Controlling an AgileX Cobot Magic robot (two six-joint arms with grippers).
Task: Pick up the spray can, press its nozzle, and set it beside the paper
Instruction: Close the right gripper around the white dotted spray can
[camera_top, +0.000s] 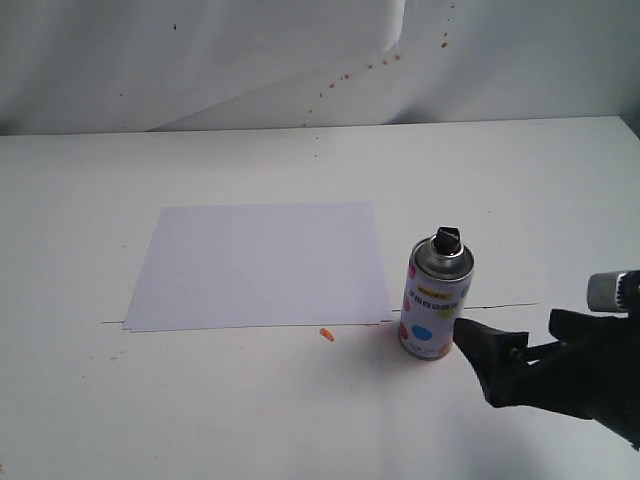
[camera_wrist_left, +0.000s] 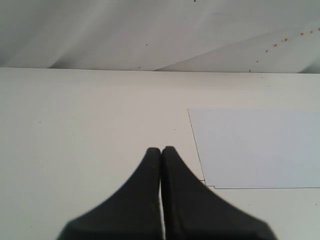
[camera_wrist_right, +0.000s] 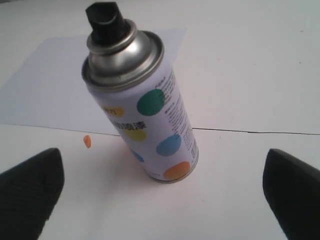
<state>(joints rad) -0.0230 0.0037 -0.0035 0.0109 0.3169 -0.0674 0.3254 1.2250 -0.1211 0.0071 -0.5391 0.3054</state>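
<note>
1. We take this for a robot test bench in a lab, not a home or shop.
2. We see a bare white tabletop (camera_top: 90, 410) backed by a wrinkled white backdrop sheet (camera_top: 150, 60).
3. We find orange paint specks (camera_top: 345, 75) on that sheet.
4. We count only staged props, a spray can (camera_top: 434, 300) and paper (camera_top: 260, 262), with the black right hand (camera_top: 508, 325) beside them.
</note>
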